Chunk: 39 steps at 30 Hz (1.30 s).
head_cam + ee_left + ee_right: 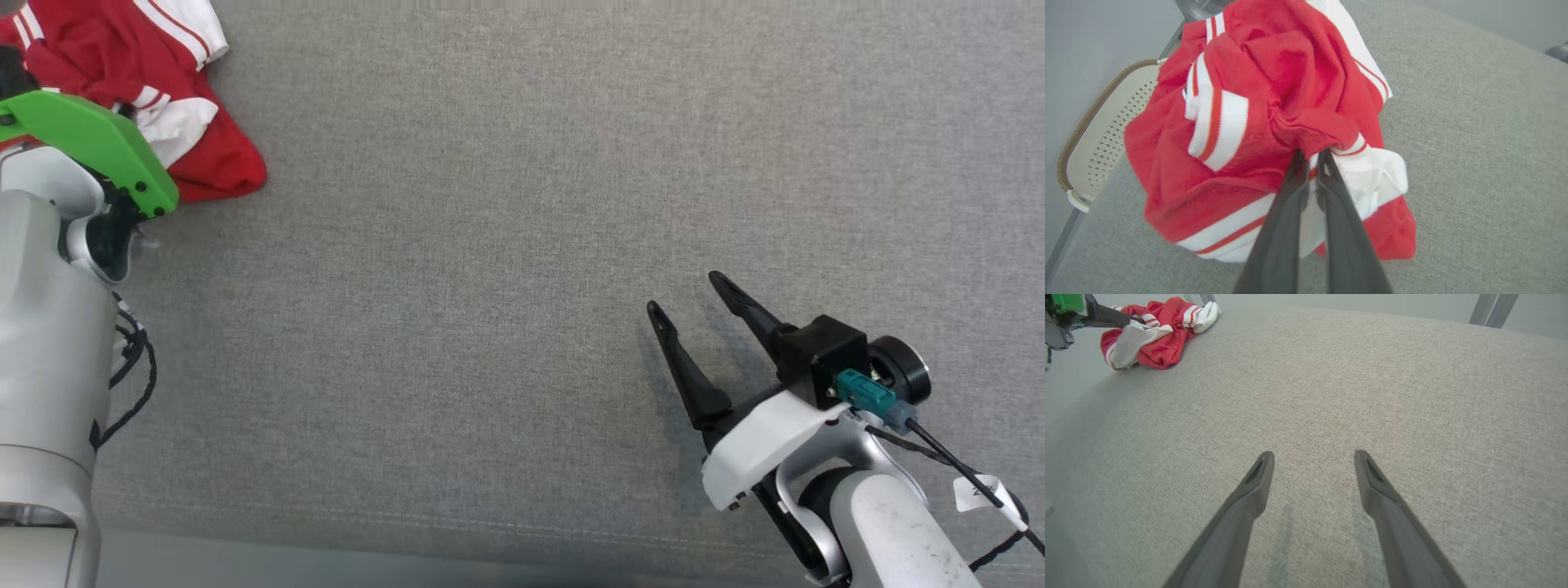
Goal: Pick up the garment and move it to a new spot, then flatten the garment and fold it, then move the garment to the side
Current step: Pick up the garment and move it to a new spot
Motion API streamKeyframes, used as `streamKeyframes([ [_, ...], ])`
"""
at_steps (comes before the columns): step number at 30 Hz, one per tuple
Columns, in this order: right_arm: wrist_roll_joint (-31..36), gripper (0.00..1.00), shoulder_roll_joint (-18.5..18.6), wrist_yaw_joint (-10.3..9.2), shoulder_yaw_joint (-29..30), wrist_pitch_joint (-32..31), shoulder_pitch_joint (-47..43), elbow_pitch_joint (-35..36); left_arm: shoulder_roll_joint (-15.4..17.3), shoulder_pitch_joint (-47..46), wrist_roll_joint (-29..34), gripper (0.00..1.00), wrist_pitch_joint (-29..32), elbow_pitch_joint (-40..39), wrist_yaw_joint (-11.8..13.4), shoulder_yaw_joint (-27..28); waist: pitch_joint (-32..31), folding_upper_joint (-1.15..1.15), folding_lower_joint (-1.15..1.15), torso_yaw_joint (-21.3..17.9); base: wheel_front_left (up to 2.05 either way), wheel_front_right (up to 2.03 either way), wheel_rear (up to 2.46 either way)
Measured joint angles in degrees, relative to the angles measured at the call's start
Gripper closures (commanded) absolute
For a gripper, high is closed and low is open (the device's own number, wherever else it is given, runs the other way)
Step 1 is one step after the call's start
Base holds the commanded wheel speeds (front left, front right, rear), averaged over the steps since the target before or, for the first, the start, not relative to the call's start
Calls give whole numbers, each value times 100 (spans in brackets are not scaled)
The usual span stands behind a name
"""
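The garment (175, 90) is a crumpled red piece with white bands and red stripes, bunched at the far left corner of the grey cloth surface. In the left wrist view my left gripper (1311, 153) is shut on a red fold of the garment (1257, 122), its two dark fingers pressed together. The right wrist view shows the garment (1155, 332) at the upper left, with the left gripper's finger (1110, 320) poking into it. My right gripper (686, 296) hovers open over bare cloth at the lower right, fingers (1257, 477) wide apart, far from the garment.
A grey fabric surface (522, 245) covers the work area, its stitched front edge near the bottom. A pale perforated basket rim (1090, 134) sits beyond the surface's left edge behind the garment. Grey metal legs (1492, 308) stand past the far edge.
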State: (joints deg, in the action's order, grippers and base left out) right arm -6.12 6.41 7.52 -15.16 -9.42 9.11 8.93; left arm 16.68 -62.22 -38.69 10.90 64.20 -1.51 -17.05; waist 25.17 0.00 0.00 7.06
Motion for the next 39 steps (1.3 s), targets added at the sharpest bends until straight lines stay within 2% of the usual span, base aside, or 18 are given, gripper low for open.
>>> streamKeyframes([
  [9, -242, 0, -235, 0, -81, 454, 52, -630, 169, -283, 276, 100, -430, -272, -85, -226, -676, 0, 0, -158, 0, 0, 0],
  [17, -436, 0, -338, 0, -37, 722, -181, -1127, 101, -383, 465, 100, -446, -599, -151, -517, -1380, 0, -1, -499, 0, 0, 0],
  [28, -661, 0, -359, 0, -46, 904, -412, -1365, -298, -548, 554, 100, -559, -1480, -263, -791, -1945, 0, -1, -1475, 0, 0, 0],
  [36, -847, 0, -360, 0, -216, 1093, -381, -1553, -702, -641, 475, 100, -945, -2194, -294, -827, -2096, 0, -1, -2216, 0, 0, 0],
  [39, -904, 0, -359, 0, -243, 1168, -348, -1635, -970, -732, 345, 100, -1325, -2532, -272, -748, -2110, 1, -1, -2547, 0, 0, 0],
])
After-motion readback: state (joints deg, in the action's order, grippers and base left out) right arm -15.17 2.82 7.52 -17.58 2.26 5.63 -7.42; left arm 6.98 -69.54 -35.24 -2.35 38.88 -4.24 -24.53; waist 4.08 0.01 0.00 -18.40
